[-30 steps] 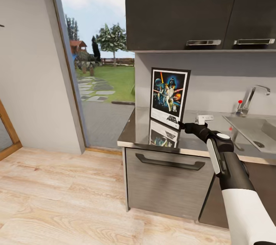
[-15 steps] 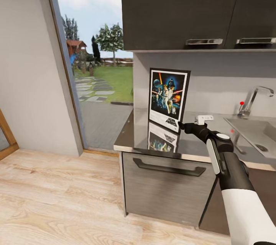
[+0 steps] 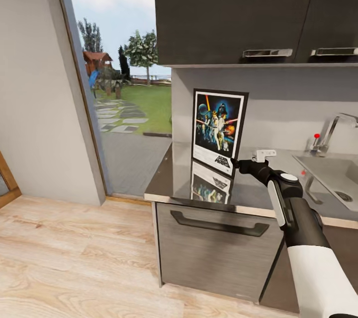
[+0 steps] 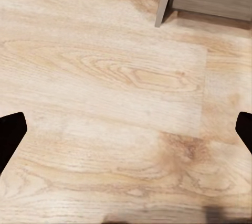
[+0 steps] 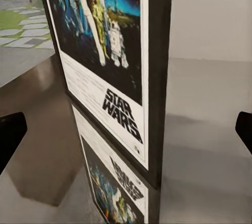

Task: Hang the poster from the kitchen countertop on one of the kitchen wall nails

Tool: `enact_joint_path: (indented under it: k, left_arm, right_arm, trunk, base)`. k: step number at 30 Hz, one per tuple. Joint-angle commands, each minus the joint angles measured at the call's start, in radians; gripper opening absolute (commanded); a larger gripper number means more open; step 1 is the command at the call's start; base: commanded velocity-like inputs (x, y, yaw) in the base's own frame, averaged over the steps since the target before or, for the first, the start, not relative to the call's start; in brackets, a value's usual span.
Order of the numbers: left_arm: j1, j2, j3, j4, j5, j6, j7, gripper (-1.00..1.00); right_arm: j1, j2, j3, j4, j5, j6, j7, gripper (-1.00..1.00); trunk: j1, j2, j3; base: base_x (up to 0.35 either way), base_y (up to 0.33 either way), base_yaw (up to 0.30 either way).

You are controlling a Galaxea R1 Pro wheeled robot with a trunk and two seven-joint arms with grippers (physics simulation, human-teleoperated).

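Left pincer (image 4: 126, 129): spread wide, empty, hanging over the wooden floor (image 4: 105, 77).
Poster (image 3: 217, 130): upright on the bench (image 3: 171, 184), long axis vertical, leaning near the wall.
Right pincer (image 3: 235, 163): nearer arm, at the poster's lower right corner; its jaws are wide open, the frame edge still ahead of them, not yet clamped.
In the way: upper cabinets (image 3: 233, 10) overhead; sink (image 3: 330, 171) and tap (image 3: 328, 134) further right.

Black-framed, white-bordered poster (image 3: 217, 130) with dark blue artwork; glossy dark grey countertop (image 3: 199, 190); black-and-white right arm (image 3: 303, 238); pale wood-grain floor (image 4: 105, 103) at lower left
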Motion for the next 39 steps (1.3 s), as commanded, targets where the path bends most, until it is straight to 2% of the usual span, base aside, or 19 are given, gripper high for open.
enact_joint_path:
  k: [1, 9, 21, 29, 39]
  left_arm:
    - [0.000, 0.000, 0.001, -0.001, 0.000, -0.002, 0.000, 1.00]
    - [0.000, 0.000, 0.002, -0.002, 0.000, 0.001, 0.001, 1.00]
    - [0.000, 0.001, 0.013, -0.003, 0.000, -0.001, 0.002, 1.00]
    - [0.000, 0.002, 0.013, -0.003, 0.000, -0.001, 0.002, 1.00]
    - [0.001, 0.002, 0.013, -0.003, 0.000, -0.001, 0.002, 1.00]
  right_arm:
    - [-0.001, 0.000, -0.002, -0.001, -0.001, 0.005, 0.005, 1.00]
    - [0.001, 0.000, -0.002, -0.001, -0.001, 0.005, 0.006, 1.00]
    - [0.001, 0.000, -0.003, -0.001, 0.001, 0.006, 0.058, 1.00]
    - [0.001, 0.000, -0.004, 0.000, 0.001, 0.006, 0.061, 1.00]
    - [0.001, 0.000, -0.005, 0.023, 0.000, 0.007, 0.062, 1.00]
  trunk:
    - [0.000, 0.000, -0.001]
    - [0.000, 0.000, -0.001]
    - [0.000, 0.000, -0.001]
    - [0.000, 0.000, -0.001]
    - [0.000, 0.000, -0.001]
  base:
    - [0.167, -0.016, 0.000]
    - [0.074, -0.007, 0.000]
    - [0.077, -0.055, 0.000]
    - [0.008, -0.002, 0.000]
    - [0.145, 0.000, 0.000]
